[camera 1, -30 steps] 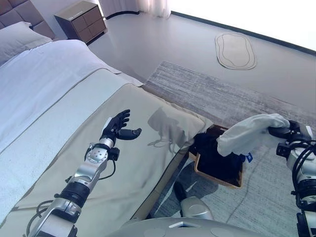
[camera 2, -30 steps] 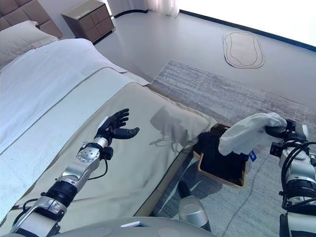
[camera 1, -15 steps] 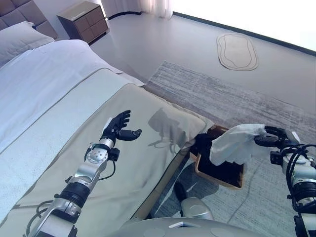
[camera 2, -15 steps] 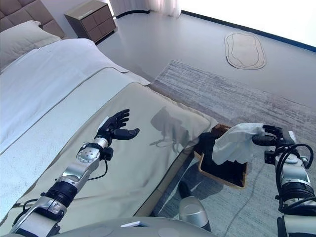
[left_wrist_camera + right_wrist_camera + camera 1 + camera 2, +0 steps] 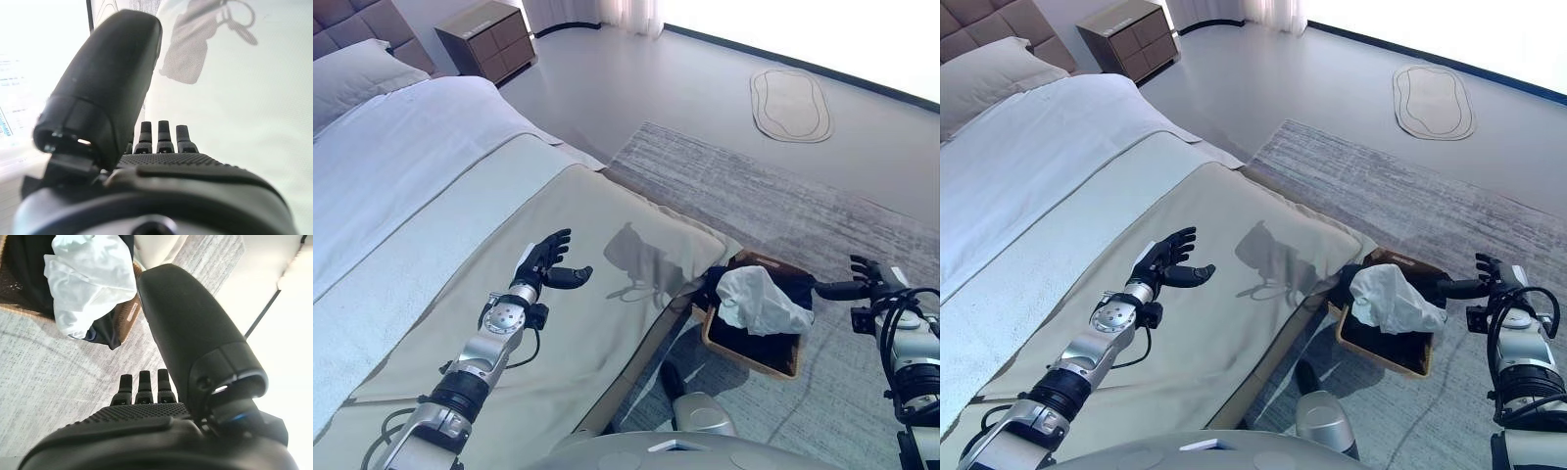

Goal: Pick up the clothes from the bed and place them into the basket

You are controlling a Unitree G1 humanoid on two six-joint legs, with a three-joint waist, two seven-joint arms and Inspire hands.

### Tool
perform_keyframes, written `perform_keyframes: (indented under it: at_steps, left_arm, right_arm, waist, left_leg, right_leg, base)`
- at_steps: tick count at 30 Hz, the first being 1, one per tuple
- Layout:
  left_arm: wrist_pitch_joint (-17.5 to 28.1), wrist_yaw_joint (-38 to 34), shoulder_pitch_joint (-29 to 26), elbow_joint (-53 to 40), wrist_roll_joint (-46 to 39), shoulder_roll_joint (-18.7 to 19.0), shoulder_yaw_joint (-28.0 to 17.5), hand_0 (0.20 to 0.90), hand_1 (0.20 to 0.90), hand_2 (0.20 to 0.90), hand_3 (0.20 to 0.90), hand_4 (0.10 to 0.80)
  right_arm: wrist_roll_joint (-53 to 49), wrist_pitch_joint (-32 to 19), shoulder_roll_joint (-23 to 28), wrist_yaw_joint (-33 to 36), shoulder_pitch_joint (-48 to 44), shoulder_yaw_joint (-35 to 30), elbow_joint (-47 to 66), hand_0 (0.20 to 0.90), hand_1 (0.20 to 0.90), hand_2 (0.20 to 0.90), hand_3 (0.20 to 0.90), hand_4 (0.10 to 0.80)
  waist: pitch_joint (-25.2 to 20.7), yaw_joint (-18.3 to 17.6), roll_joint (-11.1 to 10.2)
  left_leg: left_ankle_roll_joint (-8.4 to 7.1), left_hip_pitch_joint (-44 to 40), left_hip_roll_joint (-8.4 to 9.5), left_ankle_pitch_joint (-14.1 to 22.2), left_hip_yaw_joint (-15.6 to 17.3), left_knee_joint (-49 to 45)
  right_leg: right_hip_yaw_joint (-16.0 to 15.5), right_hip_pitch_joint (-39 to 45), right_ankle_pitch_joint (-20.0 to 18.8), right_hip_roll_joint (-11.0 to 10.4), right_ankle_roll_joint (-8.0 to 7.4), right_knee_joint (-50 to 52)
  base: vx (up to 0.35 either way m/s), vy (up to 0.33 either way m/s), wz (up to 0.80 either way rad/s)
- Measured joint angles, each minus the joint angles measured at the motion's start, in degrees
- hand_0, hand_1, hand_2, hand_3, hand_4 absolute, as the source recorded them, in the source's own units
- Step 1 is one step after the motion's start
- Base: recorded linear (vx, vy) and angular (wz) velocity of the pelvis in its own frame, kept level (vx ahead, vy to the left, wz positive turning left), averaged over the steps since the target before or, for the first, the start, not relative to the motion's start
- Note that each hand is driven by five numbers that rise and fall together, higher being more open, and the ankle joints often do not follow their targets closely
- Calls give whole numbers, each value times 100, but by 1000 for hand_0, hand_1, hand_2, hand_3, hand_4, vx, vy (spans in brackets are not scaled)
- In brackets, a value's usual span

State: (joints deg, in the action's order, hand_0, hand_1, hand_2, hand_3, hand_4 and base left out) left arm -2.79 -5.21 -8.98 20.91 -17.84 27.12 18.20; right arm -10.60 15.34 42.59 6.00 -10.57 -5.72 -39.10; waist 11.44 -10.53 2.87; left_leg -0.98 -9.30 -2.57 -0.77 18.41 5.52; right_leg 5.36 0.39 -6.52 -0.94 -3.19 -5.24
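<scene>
One white garment (image 5: pixel 759 300) now lies in the basket (image 5: pixel 773 358), on top of the dark clothes (image 5: pixel 744 338) already there; a moment ago it hung from my right hand (image 5: pixel 862 282) above the rim. That hand has let go: its fingers are straight and spread, empty, held beside the basket over the rug (image 5: pixel 783 196). My left hand (image 5: pixel 546 262) hovers over the bed (image 5: pixel 460 225) with fingers relaxed and open, holding nothing, as it was before. I see no loose clothing left on the bedspread in either head view, so I judge the drop complete and the task probably near its end, unless something lies outside my view.
</scene>
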Motion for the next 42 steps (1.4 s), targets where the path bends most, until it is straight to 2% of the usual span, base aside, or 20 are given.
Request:
perform_keyframes:
  at_steps: [5, 11, 15, 19, 23, 27, 29, 35, 42]
  left_arm:
    - [-1, 0, 0, -2, 0, -2, 0, 900, 900, 900, 900, 800]
    - [-83, 0, 53, -1, -6, -52, -1, 900, 900, 900, 900, 800]
    - [-79, -10, 254, 17, -16, -228, -10, 900, 900, 900, 900, 800]
    - [-42, -20, 512, 174, -22, -572, -12, 900, 900, 900, 900, 800]
    - [-3, -20, 772, 292, -22, -847, -46, 900, 900, 900, 900, 800]
    - [151, -26, 941, 294, -21, -850, -123, 900, 900, 900, 900, 800]
    - [206, 10, 1019, 293, -2, -862, -228, 900, 900, 900, 900, 800]
    - [202, 85, 1233, 293, 205, -857, -404, 900, 900, 900, 900, 800]
    - [192, 178, 1707, 313, 214, -845, -776, 900, 900, 900, 900, 800]
  right_arm:
    - [59, 0, 0, 21, -1, 8, 33, 900, 900, 900, 900, 800]
    - [138, -35, -173, 510, -2, 230, 493, 900, 900, 900, 900, 800]
    - [581, -135, -645, 790, 38, 489, 930, 900, 900, 900, 900, 800]
    - [1101, -343, -1126, 1020, 258, 926, 1378, 900, 900, 900, 900, 800]
    - [1713, -501, -1258, 1100, 526, 1364, 1579, 900, 900, 900, 900, 800]
    - [2144, -625, -1257, 1121, 558, 1510, 1687, 900, 900, 900, 900, 800]
    - [2282, -694, -1258, 1120, 585, 1555, 1834, 900, 900, 900, 900, 800]
    - [2312, -860, -1266, 1076, 665, 1557, 2006, 900, 900, 900, 900, 800]
    - [2176, -928, -1582, 862, 1125, 1556, 2101, 900, 900, 900, 900, 800]
  waist:
    - [0, 32, 0]
    - [-4, 47, 7]
    - [-8, 86, 13]
    - [-22, 137, 36]
    - [-69, 307, 108]
    - [-82, 466, 122]
    - [-98, 563, 127]
    - [-103, 791, 121]
    - [-320, 912, -91]
  left_leg:
    - [0, -3, -3, -1, -28, 3]
    - [1, -57, -20, -2, -100, 10]
    - [-5, -57, -22, -7, -112, 9]
    - [-10, -59, -25, -16, -184, 9]
    - [-21, -21, -22, -25, -370, 13]
    - [-34, 43, -17, -66, -560, 15]
    - [-21, 145, -9, -122, -761, 15]
    - [-14, 212, 1, -190, -1025, 14]
    - [-27, 257, -3, -202, -1163, 12]
  right_leg:
    - [-39, 21, 0, -30, 1, 0]
    - [-124, 105, 3, -36, -1, -2]
    - [-134, 108, 3, -35, 0, -1]
    - [-205, 151, 3, -47, 0, -1]
    - [-398, 199, 15, -80, -9, -3]
    - [-582, 222, 33, -112, -16, -3]
    - [-767, 223, 45, -140, -29, -3]
    - [-987, 282, 83, -166, -51, -3]
    - [-1135, 307, 142, -171, -27, -2]
  base:
    - [17, 14, 2]
    - [38, 38, 6]
    - [36, 36, 2]
    - [43, 25, 10]
    - [21, 20, 22]
    - [35, 29, 27]
    - [41, 38, 43]
    - [49, 21, 27]
    - [34, 1, 10]
